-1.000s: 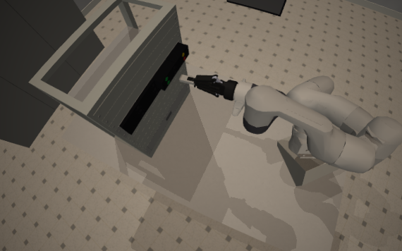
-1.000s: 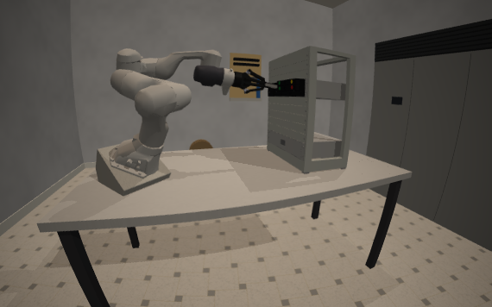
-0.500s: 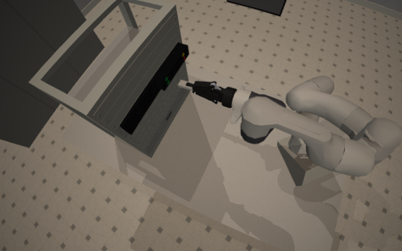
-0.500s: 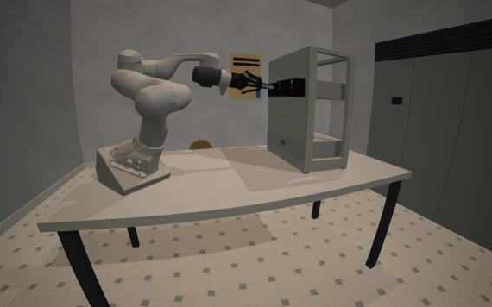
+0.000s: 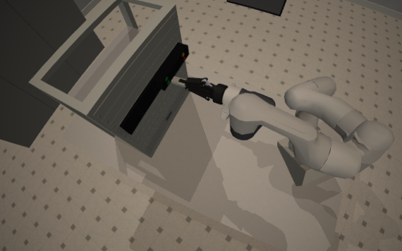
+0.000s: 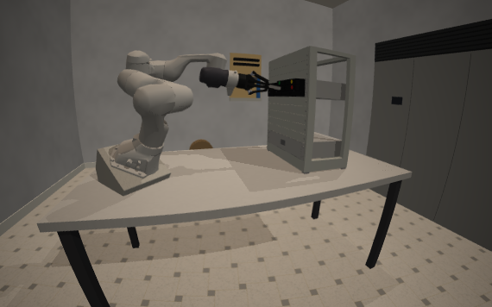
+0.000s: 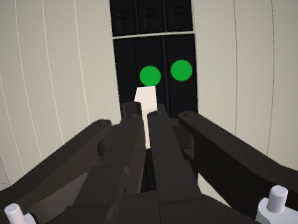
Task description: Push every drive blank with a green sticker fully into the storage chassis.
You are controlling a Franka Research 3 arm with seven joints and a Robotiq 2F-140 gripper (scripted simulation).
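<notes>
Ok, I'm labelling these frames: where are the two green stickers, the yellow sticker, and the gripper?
Left green sticker [image 7: 150, 75], wrist view, its centre.
Right green sticker [image 7: 181, 70], wrist view, its centre.
Yellow sticker [image 5: 183, 54], top view, its centre.
Gripper [image 7: 147, 111], wrist view, between the shut fingertips.

Nothing I can actually read from my end. The tan poster [image 6: 246, 74] on the back wall has two black bars where a heading would go (no letters I can make out), and the stickers [image 7: 150, 75] on the blanks are plain colour.
</notes>
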